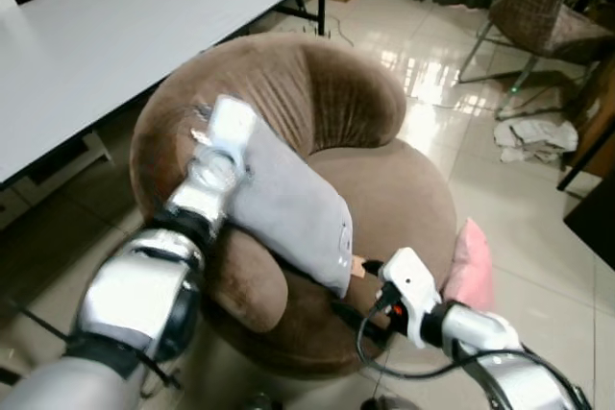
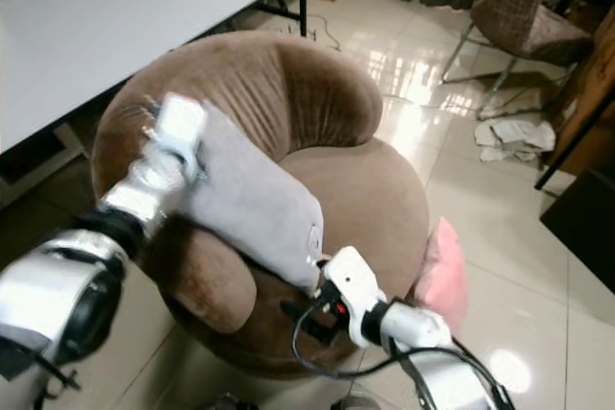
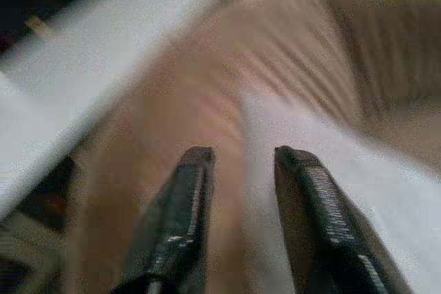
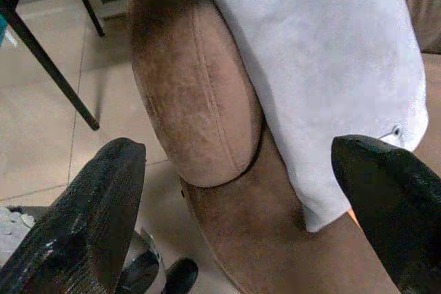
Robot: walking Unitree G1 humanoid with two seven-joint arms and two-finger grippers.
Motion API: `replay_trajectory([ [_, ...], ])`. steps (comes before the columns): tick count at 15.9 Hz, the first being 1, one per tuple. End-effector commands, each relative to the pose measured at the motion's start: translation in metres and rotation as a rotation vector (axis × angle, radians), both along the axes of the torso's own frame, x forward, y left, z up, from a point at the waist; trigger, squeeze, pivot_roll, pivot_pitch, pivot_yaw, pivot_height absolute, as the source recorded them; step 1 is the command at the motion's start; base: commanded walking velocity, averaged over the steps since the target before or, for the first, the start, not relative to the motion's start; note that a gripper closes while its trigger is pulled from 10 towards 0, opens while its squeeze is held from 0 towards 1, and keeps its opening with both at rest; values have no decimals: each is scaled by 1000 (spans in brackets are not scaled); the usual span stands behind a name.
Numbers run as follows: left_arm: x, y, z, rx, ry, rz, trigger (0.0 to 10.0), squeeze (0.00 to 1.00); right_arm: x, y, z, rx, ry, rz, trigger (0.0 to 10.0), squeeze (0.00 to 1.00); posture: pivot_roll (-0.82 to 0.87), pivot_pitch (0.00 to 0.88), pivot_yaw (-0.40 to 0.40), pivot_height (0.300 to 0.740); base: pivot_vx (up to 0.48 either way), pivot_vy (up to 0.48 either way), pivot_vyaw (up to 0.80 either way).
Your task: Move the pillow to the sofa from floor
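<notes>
Left eye view, frame centre: the grey pillow [image 1: 288, 208] slants across the sofa [image 1: 384, 199], left gripper [image 3: 241, 191] seemingly gapped beside its upper end, right gripper [image 4: 241, 197] spread below.

Both eye views look steeply down on the brown sofa [image 1: 317, 141]; the wrist views sit close against its arm.

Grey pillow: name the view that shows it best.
Left eye view: the whole grey pillow lies across the brown sofa, between both pincers. The right eye view shows the same. The right wrist view gives its lower corner close up; the left wrist view, a blurred pale patch.
</notes>
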State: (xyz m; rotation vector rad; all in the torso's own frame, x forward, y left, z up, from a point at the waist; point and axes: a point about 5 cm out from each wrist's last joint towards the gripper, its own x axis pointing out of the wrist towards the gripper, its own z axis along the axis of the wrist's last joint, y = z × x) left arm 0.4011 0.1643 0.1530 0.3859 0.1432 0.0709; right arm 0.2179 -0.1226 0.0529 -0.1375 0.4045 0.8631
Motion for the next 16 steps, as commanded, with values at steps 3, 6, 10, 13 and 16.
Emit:
replay_trajectory([
  [3,2,12,35,20,-270,52,10000,1000,8,6,-16,2,-13,-12,10000,0,-123,28,54,740,0,0,0],
  [6,-13,12,31,-207,-344,-125,10000,0,32,16,-27,-99,-168,-255,10000,0,-107,11,53,740,0,0,0],
  [10,-91,2,4,-365,-248,-382,10000,0,-9,-11,-11,81,-245,-645,10000,0,-73,12,40,740,0,0,0],
  [13,-113,1,-11,-379,-213,-376,10000,0,-14,-36,18,92,-317,-706,10000,0,-61,9,32,740,0,0,0],
  [16,-127,-12,-19,-366,-113,-392,10000,0,3,-34,59,82,-397,-702,10000,0,-60,0,26,740,0,-322,0],
])
